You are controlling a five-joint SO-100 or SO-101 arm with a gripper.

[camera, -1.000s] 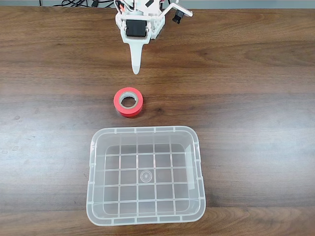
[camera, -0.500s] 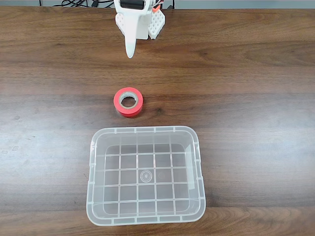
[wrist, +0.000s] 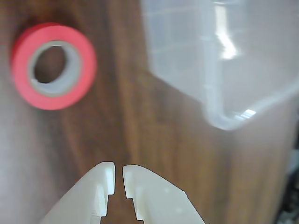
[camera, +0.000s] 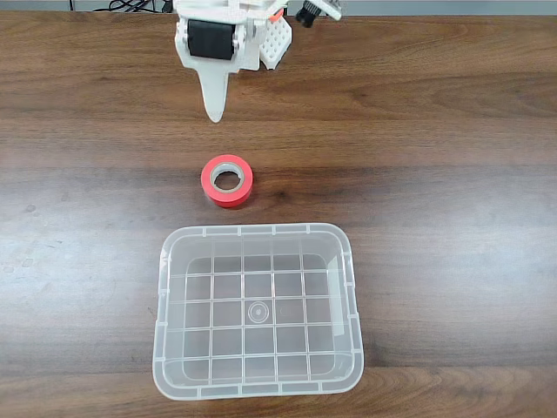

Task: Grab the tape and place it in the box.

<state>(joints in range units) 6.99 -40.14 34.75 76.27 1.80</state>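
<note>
The red-orange tape [camera: 209,180] with its grey core lies flat on the wooden table, just above the box in the fixed view. The clear box [camera: 257,230] stands empty near the table's front edge. My white gripper [camera: 213,115] hangs at the top of that view, its tip pointing down at the table, a short way above and slightly left of the tape. In the wrist view the fingertips [wrist: 106,173] are almost together around the gripper [wrist: 116,175], shut with nothing between them. The tape [wrist: 85,70] sits upper left there and the box [wrist: 219,116] upper right.
The wooden table [camera: 452,174] has bare room on both sides of the tape and box. Black cables [camera: 130,5] run along the far edge behind the arm's base.
The gripper tip is now higher over the table and further left in the fixed view. Tape and box have not moved.
</note>
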